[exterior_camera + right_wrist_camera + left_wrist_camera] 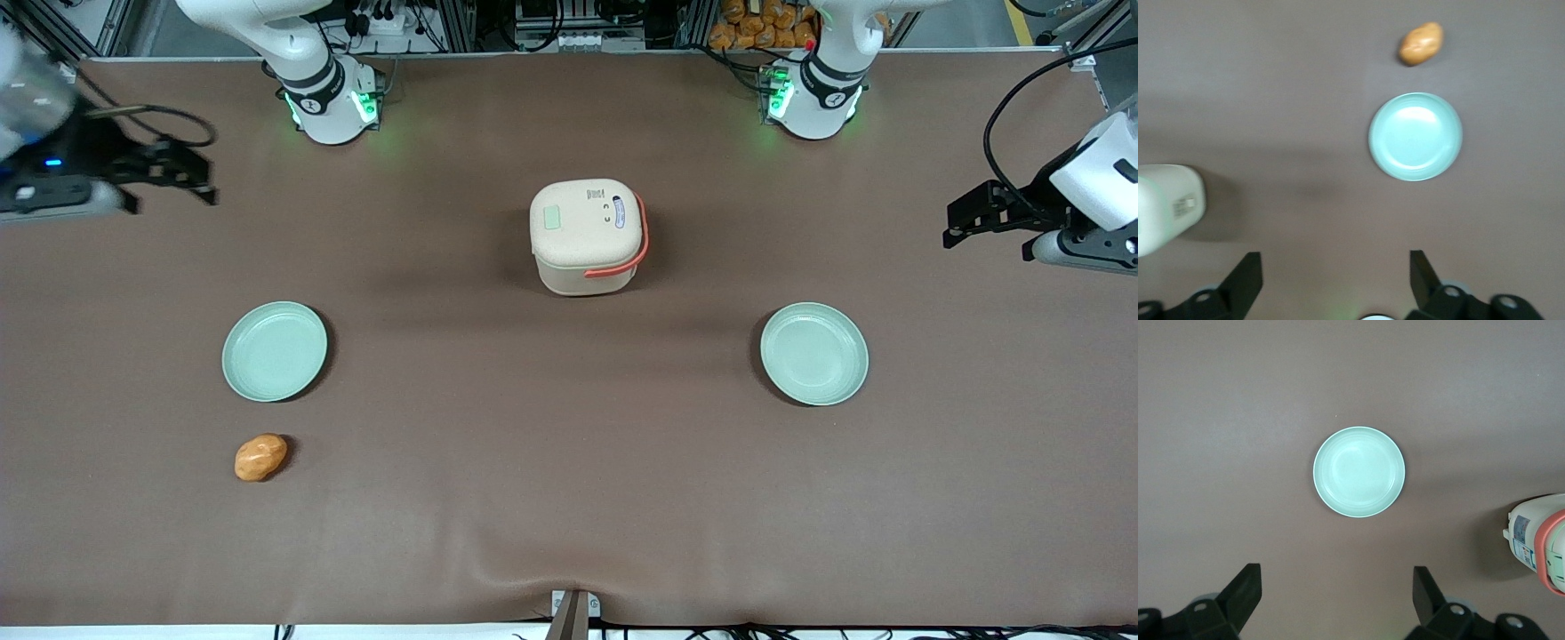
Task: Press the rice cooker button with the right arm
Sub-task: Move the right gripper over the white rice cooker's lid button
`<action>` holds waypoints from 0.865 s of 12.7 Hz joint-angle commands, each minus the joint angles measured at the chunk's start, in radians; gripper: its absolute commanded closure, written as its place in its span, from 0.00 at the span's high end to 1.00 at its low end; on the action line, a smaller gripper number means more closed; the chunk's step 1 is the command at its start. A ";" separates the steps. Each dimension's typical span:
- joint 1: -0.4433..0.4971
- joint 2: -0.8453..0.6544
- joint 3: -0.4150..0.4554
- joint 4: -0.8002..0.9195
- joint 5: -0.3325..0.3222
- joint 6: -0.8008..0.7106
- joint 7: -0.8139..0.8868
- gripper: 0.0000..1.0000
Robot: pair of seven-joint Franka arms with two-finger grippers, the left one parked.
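Note:
The cream rice cooker (pixel 585 235) with its coral-orange handle stands lid shut near the middle of the table; its edge also shows in the right wrist view (pixel 1165 207). A pale green square and small buttons sit on its lid. My right gripper (pixel 182 178) hangs high above the table toward the working arm's end, well away from the cooker. Its two black fingers (pixel 1245 277) are spread wide with nothing between them; the gripper (pixel 1336 280) looks down on bare brown cloth.
A pale green plate (pixel 274 350) lies toward the working arm's end, also in the right wrist view (pixel 1415 136), with an orange-brown potato (pixel 260 457) nearer the front camera. A second green plate (pixel 813 353) lies toward the parked arm's end.

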 commanded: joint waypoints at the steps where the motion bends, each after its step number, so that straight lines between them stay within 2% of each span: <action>1: 0.062 0.023 0.058 -0.001 0.026 0.005 0.110 0.50; 2: 0.086 0.044 0.085 -0.001 0.028 0.025 0.161 0.39; 3: 0.124 0.067 0.095 -0.001 0.028 0.046 0.187 0.23; 4: 0.163 0.101 0.106 0.001 0.037 0.057 0.221 0.00; 5: 0.180 0.127 0.134 -0.001 0.069 0.086 0.280 0.00; 6: 0.204 0.155 0.161 -0.002 0.074 0.121 0.343 0.00; 10: 0.319 0.259 0.182 -0.005 0.069 0.229 0.394 0.00; 11: 0.335 0.283 0.190 -0.005 0.068 0.264 0.461 0.00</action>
